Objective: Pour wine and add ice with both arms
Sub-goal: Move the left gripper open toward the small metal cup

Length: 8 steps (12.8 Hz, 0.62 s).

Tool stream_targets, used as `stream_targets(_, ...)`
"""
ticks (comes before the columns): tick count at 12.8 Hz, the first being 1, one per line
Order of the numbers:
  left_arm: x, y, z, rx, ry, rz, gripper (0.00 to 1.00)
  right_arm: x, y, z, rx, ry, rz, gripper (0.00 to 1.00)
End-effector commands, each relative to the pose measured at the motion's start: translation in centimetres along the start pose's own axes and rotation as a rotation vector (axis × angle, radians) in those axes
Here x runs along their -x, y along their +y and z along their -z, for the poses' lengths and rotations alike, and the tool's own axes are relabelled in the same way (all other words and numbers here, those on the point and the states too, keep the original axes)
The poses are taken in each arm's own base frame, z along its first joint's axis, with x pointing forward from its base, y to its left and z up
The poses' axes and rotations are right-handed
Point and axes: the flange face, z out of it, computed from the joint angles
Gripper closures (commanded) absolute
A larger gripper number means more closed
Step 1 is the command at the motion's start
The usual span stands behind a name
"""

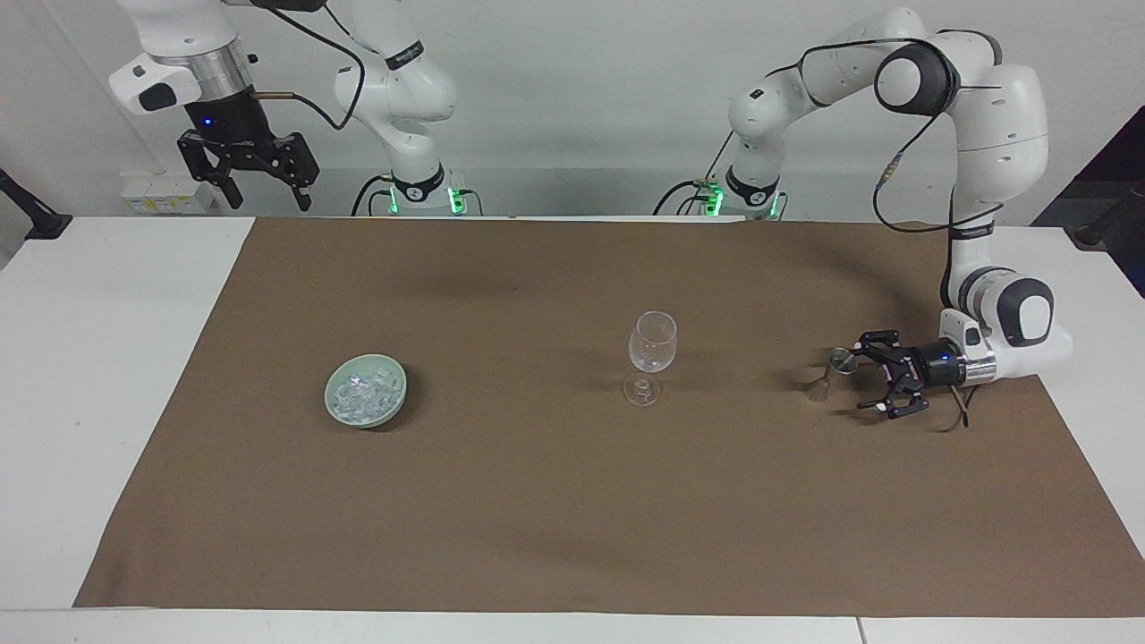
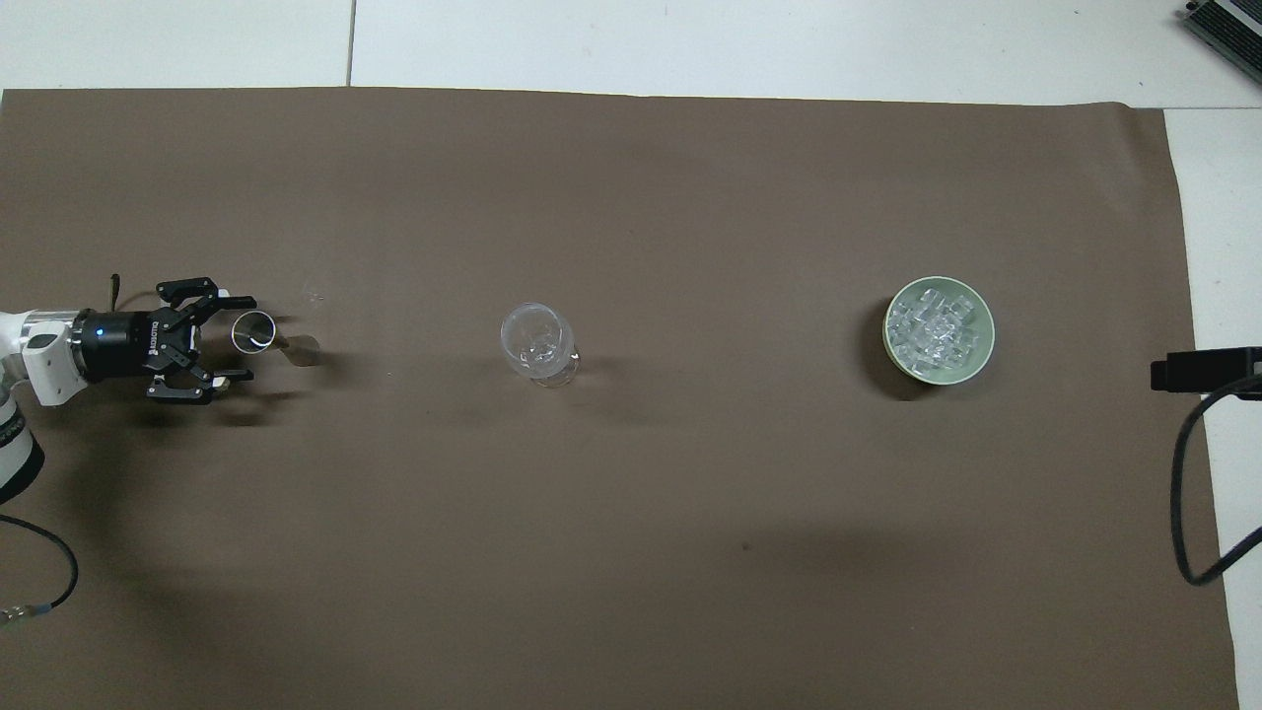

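The left gripper (image 1: 857,379), fingers spread, lies sideways at the jigger (image 1: 830,374) to clasp it, while the spread right gripper (image 1: 266,195) waits.

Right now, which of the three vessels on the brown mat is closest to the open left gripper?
The small metal jigger, right at the left gripper; the clear stemmed glass and green ice bowl sit farther along.

The text "ROBOTIQ" can be read on the left gripper
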Motion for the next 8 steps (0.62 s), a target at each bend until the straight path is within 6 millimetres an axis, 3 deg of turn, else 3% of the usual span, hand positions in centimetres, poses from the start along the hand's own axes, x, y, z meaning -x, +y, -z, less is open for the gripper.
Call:
stream_targets(1,0.4,0.5,-0.6,0.021,0.063,-0.021,0.0,0.2,-0.2,0.3,-0.025,0.0,-0.019,0.0)
stream_targets(6,0.2,0.1,-2.1,0.029,0.095,-0.025,0.04,0.2,-0.2,0.3,-0.025,0.0,-0.019,0.0)
stream_targets(8,0.3,0.1,-2.4,0.032,0.098,-0.022,0.1,0.2,-0.2,0.3,-0.025,0.0,-0.019,0.0)
